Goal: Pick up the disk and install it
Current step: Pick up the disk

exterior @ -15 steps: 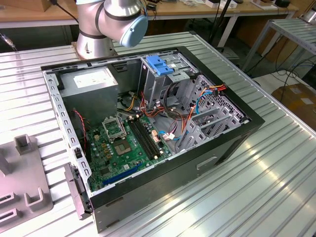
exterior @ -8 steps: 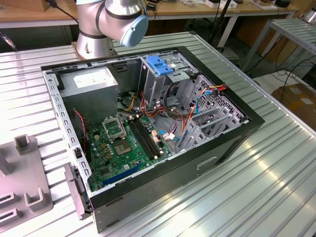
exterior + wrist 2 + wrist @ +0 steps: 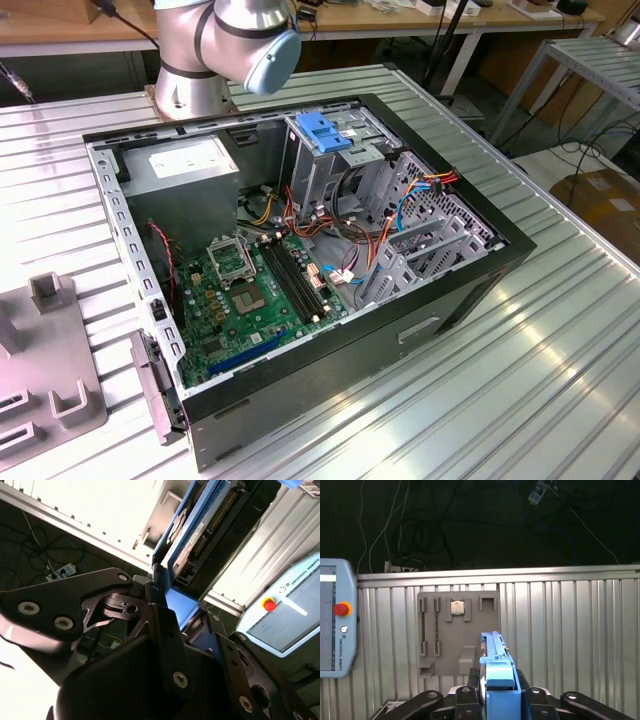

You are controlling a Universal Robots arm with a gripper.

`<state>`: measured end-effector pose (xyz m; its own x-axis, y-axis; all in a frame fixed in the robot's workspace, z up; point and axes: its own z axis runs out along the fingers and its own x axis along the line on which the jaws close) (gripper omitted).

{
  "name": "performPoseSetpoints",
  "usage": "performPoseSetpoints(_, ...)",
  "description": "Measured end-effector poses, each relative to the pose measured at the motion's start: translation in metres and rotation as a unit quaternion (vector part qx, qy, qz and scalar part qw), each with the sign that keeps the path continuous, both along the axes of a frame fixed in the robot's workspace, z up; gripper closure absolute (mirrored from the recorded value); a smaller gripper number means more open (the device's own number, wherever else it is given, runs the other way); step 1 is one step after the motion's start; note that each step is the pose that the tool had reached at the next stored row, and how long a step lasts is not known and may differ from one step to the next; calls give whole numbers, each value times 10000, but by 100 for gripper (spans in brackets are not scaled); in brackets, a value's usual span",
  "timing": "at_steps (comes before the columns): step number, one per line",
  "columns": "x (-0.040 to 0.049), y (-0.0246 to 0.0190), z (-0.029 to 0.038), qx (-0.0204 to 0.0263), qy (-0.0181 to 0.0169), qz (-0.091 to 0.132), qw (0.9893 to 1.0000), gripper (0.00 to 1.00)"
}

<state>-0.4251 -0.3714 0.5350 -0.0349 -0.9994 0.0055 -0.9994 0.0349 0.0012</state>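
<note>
Disk [image 3: 493, 647] is hanging edge-on over the ribbed counter [image 3: 570, 630]. On that counter we are seeing the open computer case [image 3: 300, 250] lying mid-counter and a grey fixture plate [image 3: 457, 630] sitting close to one edge. Our gripper [image 3: 498, 682] is clamping the disk by its blue carrier, jaws closed against both sides.
</note>
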Motion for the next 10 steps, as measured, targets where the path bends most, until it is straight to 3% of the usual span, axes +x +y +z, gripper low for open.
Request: performPoseSetpoints(10,288,0,0,0,0,0,10000,63)
